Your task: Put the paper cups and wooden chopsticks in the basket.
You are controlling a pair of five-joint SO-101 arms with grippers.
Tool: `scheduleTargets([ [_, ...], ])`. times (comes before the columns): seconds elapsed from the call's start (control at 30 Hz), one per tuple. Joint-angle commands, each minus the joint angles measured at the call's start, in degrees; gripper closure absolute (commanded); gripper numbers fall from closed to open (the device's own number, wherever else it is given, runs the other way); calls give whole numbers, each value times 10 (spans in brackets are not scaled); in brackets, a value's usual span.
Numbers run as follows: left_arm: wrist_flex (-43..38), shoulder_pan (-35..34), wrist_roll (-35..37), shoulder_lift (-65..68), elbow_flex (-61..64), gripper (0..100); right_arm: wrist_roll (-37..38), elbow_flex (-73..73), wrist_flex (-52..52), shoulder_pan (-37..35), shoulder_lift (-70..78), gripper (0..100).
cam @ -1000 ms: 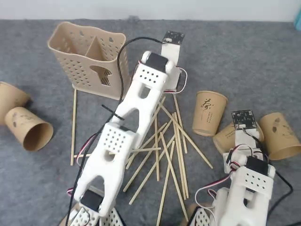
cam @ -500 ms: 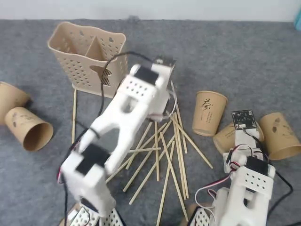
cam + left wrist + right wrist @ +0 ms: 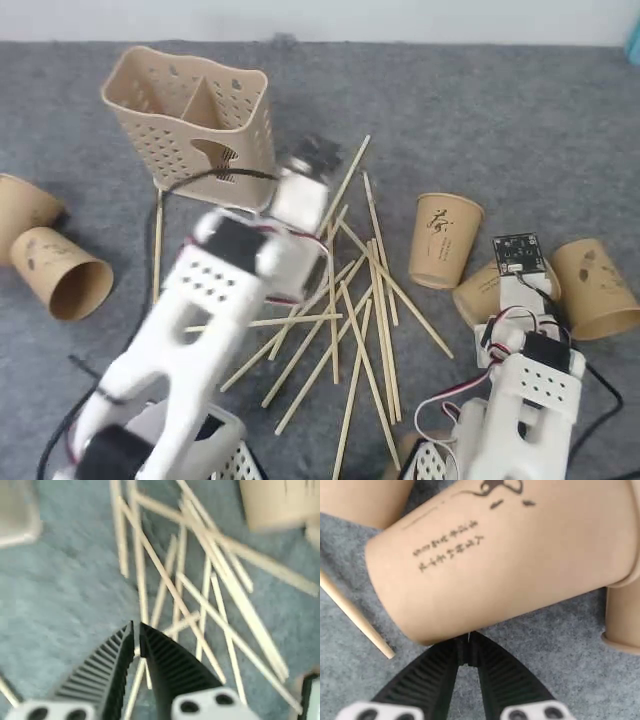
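Note:
The tan perforated basket [image 3: 190,120] stands at the back left. Loose wooden chopsticks [image 3: 350,300] lie criss-crossed in the middle. Two paper cups [image 3: 60,272] lie at the far left. At the right one cup [image 3: 445,240] lies on its side and two more [image 3: 595,290] lie beside it. My left gripper [image 3: 136,626] is shut with nothing in it and hovers over the chopsticks [image 3: 200,595]. My right gripper [image 3: 469,639] is shut, its tips against the side of a lying cup [image 3: 510,555].
A single chopstick [image 3: 157,265] lies apart, left of the pile below the basket. The left arm's white body [image 3: 200,330] stretches over the near left. Open grey mat lies at the back right [image 3: 520,120].
The left arm has pulled back from beside the basket toward the near left, uncovering the far chopsticks. The right arm has not moved.

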Motion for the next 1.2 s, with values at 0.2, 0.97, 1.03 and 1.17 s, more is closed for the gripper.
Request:
scheduleTargets([
  [0.2, 133, -164, -44, 68, -327, 675, 6, -4, -7, -5, -12, 983],
  [0.97, 200, -208, -71, 577, -867, 772, 4, -4, -7, -2, -12, 983],
  [1.03, 200, -199, -70, 576, -864, 773, 4, -4, -7, -2, -12, 983],
  [1.17, 200, -164, -58, 575, -864, 851, 4, -4, -7, -2, -12, 983],
])
